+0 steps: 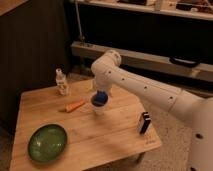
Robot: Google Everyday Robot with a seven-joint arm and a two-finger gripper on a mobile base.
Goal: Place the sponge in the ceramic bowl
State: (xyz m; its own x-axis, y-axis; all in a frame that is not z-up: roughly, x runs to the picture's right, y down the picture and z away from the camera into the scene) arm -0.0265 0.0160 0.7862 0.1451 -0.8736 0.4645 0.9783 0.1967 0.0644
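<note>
**Sponge perched on a cup, bowl way off to the left**

Starting from the left: the ceramic bowl [47, 143] is parked near the front-left corner of the counter [115, 137]. Nothing blue is seen inside it, so the sponge isn't where it's wanted. Further back a small bottle [61, 82] is stood upright, with a carrot [75, 106] laid flat to its right.

Mid-counter, the sponge [100, 98] is seen blue face up on what looks like a small white cup [100, 109], well apart from the bowl. The hand [100, 93] is hung straight down over it with fingers spread apart, probably so the pad can be straddled from above. Whether it's touched can't be told.

Off to the right a black-and-white box [144, 123] is stood on end, clear of the path to the bowl, it's reckoned.
</note>
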